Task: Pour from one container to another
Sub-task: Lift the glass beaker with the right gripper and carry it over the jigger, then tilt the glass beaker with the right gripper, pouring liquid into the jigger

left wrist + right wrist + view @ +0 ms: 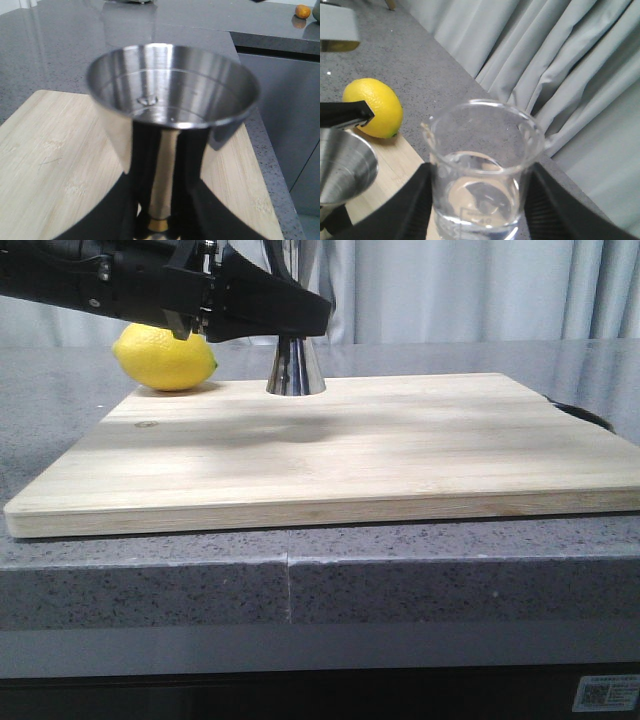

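Observation:
The steel jigger point(296, 370) hangs in the air above the wooden board point(350, 460). My left gripper point(305, 315) is shut on the jigger at its waist. In the left wrist view the jigger's open cup point(172, 85) faces the camera, with the black fingers point(117, 210) on either side of the gold band. A clear glass beaker point(482, 165) holds some clear liquid, and my right gripper point(480, 205) is shut on it. The beaker hangs close beside the jigger's rim point(342, 165) and looks upright in that view. The right gripper does not show in the front view.
A yellow lemon point(165, 357) lies on the grey counter just behind the board's back left corner, beside the jigger. Grey curtains point(560, 75) hang behind the counter. A small orange fruit point(302, 11) sits on a far counter.

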Robot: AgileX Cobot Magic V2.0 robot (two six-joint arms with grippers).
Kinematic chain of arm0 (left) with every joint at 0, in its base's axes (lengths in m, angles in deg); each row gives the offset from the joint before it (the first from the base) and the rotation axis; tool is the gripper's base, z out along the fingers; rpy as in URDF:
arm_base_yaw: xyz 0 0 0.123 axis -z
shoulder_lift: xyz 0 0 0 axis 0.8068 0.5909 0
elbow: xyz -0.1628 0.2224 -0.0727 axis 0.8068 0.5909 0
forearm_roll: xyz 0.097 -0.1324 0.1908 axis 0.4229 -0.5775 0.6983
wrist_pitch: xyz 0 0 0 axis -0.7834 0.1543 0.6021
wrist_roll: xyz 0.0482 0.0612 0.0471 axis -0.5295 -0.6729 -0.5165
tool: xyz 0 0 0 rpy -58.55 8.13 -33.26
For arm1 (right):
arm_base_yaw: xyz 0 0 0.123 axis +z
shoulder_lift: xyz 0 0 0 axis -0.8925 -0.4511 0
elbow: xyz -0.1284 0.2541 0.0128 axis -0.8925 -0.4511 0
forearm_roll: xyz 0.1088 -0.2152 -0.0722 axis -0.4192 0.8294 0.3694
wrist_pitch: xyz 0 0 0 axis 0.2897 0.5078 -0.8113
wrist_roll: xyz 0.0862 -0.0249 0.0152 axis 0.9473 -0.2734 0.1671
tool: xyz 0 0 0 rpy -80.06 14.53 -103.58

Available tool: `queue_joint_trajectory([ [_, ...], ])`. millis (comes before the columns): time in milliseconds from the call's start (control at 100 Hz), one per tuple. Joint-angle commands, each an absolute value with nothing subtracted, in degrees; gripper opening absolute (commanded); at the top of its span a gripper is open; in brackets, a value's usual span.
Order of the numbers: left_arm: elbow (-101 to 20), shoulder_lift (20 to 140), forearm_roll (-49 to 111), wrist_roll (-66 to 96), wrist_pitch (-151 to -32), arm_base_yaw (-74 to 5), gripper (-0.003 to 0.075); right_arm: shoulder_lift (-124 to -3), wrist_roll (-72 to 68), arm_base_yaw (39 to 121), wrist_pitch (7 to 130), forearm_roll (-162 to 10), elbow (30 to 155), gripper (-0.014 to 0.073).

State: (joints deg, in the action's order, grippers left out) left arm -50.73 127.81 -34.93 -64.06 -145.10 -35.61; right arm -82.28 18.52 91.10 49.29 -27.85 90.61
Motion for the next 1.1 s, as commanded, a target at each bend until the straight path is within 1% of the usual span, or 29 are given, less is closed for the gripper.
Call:
queue_joint_trajectory([
  [0, -52.43, 124.52, -39.02, -63.72, -149.40, -35.01, -0.0019, -80.64, 18.42, 91.18, 45.60, -26.23, 92.65, 0.0043],
  [420, -52.43, 124.52, -39.02, -63.72, -149.40, -35.01, -0.0019, -80.64, 18.42, 92.72, 45.60, -22.07, 92.65, 0.0043],
  [1090, -52.43, 124.52, -39.02, -63.72, -149.40, -35.01, -0.0019, -80.64, 18.42, 92.75, 46.36, -17.13, 92.65, 0.0043],
])
